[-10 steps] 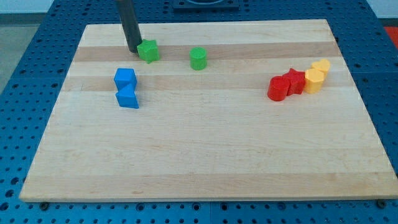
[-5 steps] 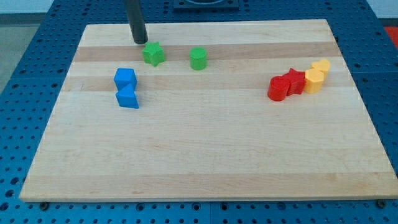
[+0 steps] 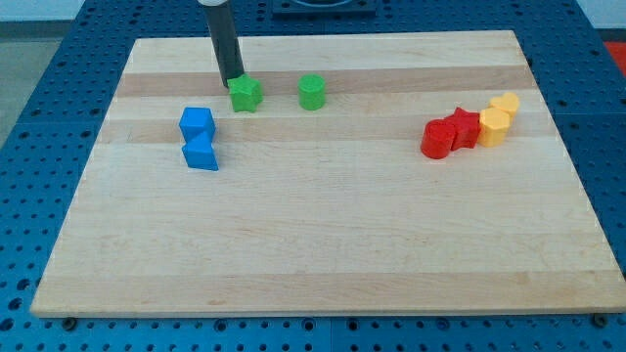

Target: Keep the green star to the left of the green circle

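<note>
Wooden board (image 3: 323,244) (pale, striped) carries green, blue, red, yellow blocks.

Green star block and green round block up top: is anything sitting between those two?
Nothing. In the camera view, only bare wooden board separates the green star block from the green round block; my tip touches the star's upper-left edge.

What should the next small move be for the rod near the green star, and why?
Probably ease my tip back toward the view's top and stop pushing. It sits at the upper left edge of the green star, which already lies to the view's left of the green circle with a clear gap between them. Pushing further right would likely close that gap.
</note>
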`<state>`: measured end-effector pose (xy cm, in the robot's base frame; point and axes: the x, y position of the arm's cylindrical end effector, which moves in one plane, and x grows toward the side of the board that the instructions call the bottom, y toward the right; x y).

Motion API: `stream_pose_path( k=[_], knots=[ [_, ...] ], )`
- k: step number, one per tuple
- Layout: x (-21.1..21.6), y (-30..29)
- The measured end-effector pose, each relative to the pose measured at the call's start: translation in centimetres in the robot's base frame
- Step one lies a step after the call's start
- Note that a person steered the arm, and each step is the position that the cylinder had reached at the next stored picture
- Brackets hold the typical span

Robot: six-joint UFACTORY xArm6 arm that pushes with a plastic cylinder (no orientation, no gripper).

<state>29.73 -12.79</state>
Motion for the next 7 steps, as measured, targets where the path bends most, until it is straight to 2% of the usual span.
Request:
stream_pose_path(
  k=[3,5,6,7],
  knots=[
    [-0.1,0.5],
    [-1.1,-2.4],
    [2.0,-1.8],
    [2.0,-1.7]
  ],
)
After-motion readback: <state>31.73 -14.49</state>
